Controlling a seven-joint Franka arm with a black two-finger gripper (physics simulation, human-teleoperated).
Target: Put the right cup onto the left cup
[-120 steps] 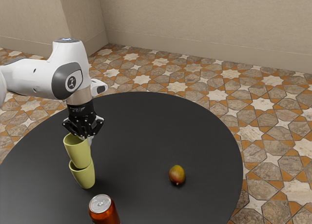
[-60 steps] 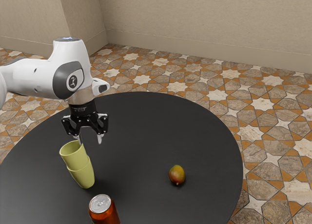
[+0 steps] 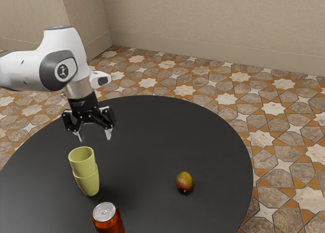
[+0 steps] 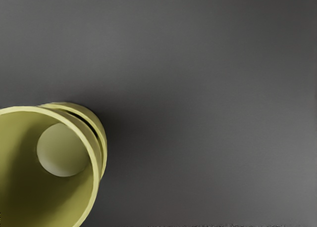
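- exterior view: the gripper (image 3: 94, 136) hangs above and a bit aside of the top cup (image 3: 83, 164), jaws wide apart and empty.
- the top cup sits in the bottom cup (image 3: 89, 184); a low sideways swing could clip its rim and tip both.
- the wrist view has a dark gap between rims on one side, so it may sit crooked and rock if knocked.
- the can (image 3: 108, 221) stands near, and falling cups might hit it.

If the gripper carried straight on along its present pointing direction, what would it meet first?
Probably the upper cup: the open gripper points down, one finger roughly above its rim. Depth is unclear, so it might pass beside, towards the table.
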